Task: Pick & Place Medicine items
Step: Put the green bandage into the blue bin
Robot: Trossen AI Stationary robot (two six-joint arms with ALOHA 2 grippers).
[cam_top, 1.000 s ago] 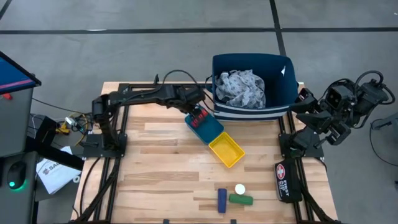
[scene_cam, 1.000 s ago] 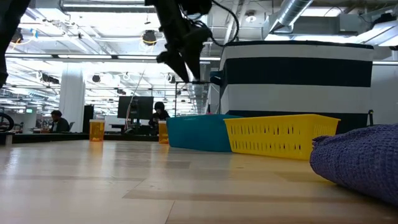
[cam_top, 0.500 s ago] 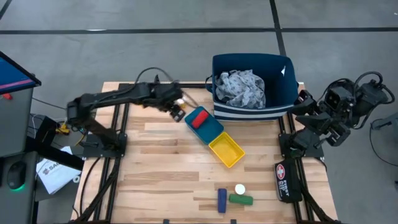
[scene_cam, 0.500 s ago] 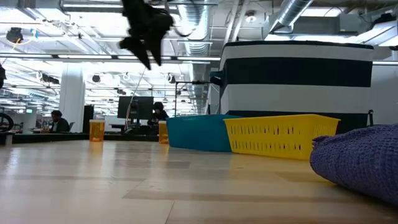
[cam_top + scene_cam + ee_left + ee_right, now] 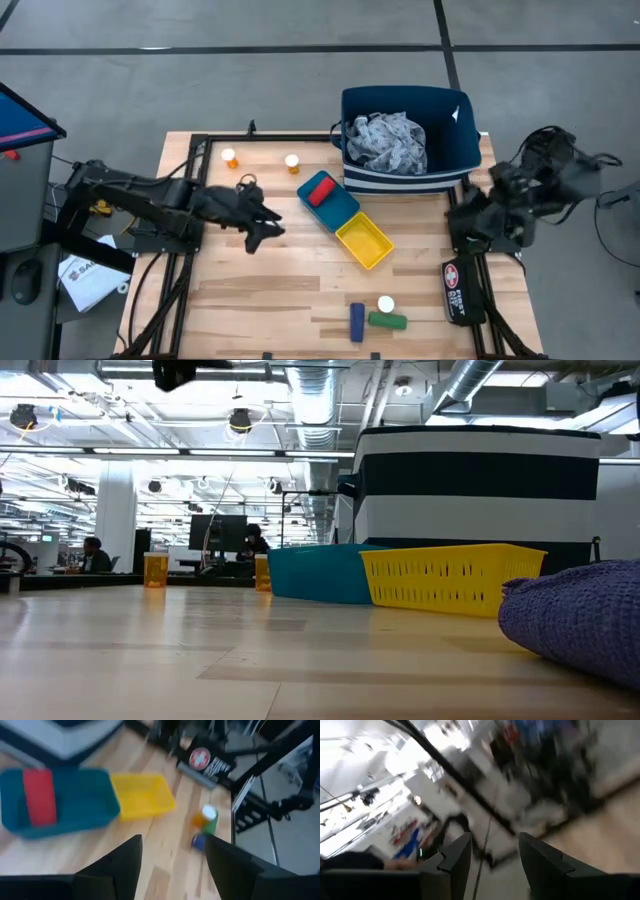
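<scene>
The left gripper (image 5: 268,231) hangs over bare table, fingers apart and empty. The red rolled cloth lies well beyond them in the blue tray (image 5: 340,211); two orange bottles (image 5: 292,163) stand near the back edge. The right gripper (image 5: 478,208), fingers part open, waits off the table's right side.

right wrist view: room smeared by blur, nothing identified | low view: left arm (image 5: 175,372) cut off by top edge | low view: grey-blue cloth (image 5: 580,615) cut off at right edge | left wrist view: green rolled cloth partly hidden behind white-capped bottle (image 5: 204,816), blurred
</scene>
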